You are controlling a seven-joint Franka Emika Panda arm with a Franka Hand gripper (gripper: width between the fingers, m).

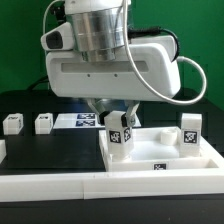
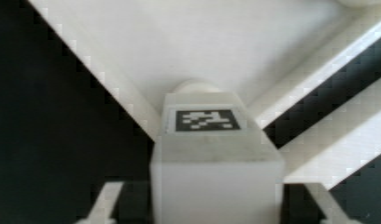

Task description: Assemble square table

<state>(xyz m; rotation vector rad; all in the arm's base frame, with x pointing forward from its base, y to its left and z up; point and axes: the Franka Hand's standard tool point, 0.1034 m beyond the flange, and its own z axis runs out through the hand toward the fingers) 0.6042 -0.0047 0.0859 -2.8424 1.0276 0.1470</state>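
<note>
The white square table top (image 1: 160, 158) lies flat at the exterior view's right. One white leg (image 1: 120, 131) with a tag stands on the top's corner toward the exterior view's left. It fills the middle of the wrist view (image 2: 212, 140). My gripper (image 1: 118, 120) is down over this leg. In the wrist view the gripper (image 2: 215, 205) has its fingers (image 2: 112, 200) on either side of the leg, closed on it. A second leg (image 1: 190, 133) stands on the top's far right. Two more legs (image 1: 12, 123) (image 1: 44, 122) lie on the table at the left.
The marker board (image 1: 84, 121) lies flat behind the top, between the loose legs and the arm. A long white rail (image 1: 90, 186) runs along the front edge and turns up the exterior view's left side. The table surface is black.
</note>
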